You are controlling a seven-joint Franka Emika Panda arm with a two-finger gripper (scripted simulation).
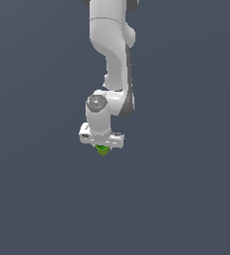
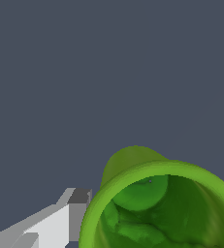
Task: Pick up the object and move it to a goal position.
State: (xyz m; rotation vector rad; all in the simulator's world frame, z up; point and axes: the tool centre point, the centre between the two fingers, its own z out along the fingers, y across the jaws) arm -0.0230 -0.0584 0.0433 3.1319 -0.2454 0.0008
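The white gripper [image 1: 102, 145] of the Panda arm [image 1: 111, 60] points straight down in the exterior view, with the bright green cup [image 1: 102, 150] poking out just beneath its crossbar; how wide the jaws stand cannot be told, since the fingers are hidden there. In the wrist view the cup [image 2: 157, 203] fills the near corner, its hollow mouth facing the camera, and one white finger [image 2: 60, 223] with a dark pad lies right against its rim. Around them is only plain dark grey ground [image 1: 186, 199].

White arm [image 1: 111, 60] vertical, tool [image 1: 102, 147] downward, jaws narrowly spaced
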